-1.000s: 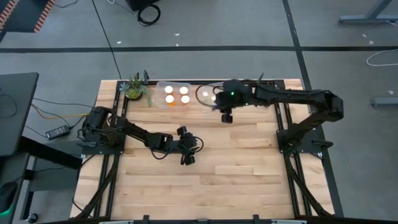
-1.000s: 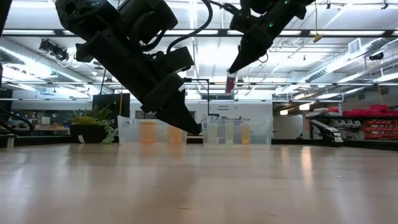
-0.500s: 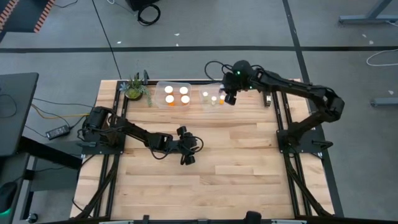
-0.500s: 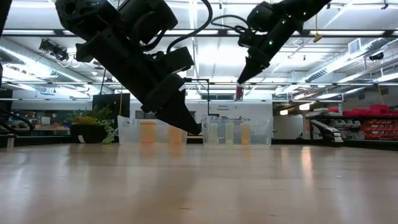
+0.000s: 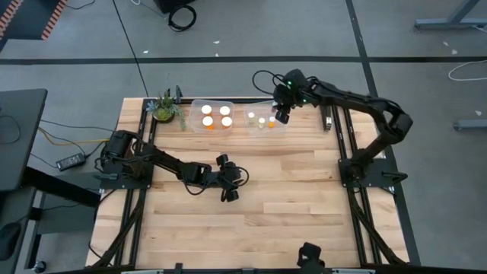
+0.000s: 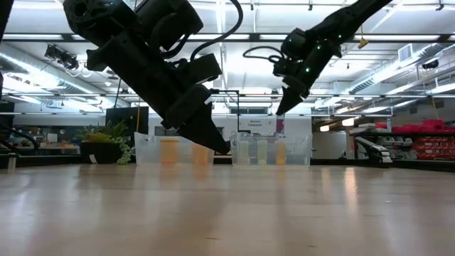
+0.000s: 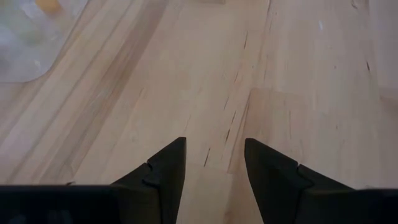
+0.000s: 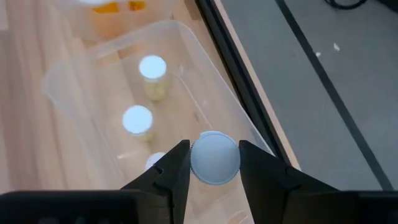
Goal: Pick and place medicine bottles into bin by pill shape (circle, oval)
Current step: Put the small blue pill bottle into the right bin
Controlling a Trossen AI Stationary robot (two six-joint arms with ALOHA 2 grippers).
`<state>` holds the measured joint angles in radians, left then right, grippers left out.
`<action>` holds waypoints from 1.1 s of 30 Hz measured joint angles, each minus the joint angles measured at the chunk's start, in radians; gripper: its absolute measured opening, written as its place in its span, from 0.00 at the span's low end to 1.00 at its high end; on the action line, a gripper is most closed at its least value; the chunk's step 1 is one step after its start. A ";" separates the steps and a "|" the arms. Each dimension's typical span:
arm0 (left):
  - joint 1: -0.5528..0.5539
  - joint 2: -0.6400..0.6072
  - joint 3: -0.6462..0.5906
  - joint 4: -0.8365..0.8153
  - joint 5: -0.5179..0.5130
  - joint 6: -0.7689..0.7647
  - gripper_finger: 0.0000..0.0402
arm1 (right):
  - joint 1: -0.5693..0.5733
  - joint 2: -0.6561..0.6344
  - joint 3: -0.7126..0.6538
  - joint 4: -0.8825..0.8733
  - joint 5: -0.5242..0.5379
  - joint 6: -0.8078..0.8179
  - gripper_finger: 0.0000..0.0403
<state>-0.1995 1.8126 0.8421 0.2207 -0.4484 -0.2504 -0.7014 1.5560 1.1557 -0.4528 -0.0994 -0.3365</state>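
Right gripper (image 8: 213, 163) raised above right clear bin (image 8: 205, 81), arm stretched over it, fingers pinching white-capped bottle (image 8: 214, 158), left gripper (image 7: 214, 163) spread, hovering low, well apart from that bin, arm extended mid-table.

Pill shapes inside the small white-capped bottles (image 5: 262, 120) in the clear plastic bin (image 5: 268, 128): too small to tell. Body of the white-capped bottle (image 8: 214, 158) between the right gripper's fingers (image 8: 176, 168) is hidden under its cap. Third bottle cap (image 8: 154, 161) sits partly behind a finger.

Black jointed arms, looping cables
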 joint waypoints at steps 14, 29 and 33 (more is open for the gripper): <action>0.000 0.000 0.000 0.000 0.000 0.000 0.43 | -0.054 0.068 -0.002 0.015 -0.006 0.007 0.34; 0.000 0.000 0.000 0.000 0.000 -0.001 0.43 | -0.056 0.067 -0.129 0.165 -0.007 0.050 0.34; 0.000 0.000 0.000 0.000 -0.001 0.000 0.43 | -0.056 0.067 -0.147 0.170 -0.007 0.071 0.34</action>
<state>-0.1996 1.8126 0.8421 0.2203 -0.4492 -0.2509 -0.7574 1.6234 1.0083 -0.2825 -0.1062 -0.2654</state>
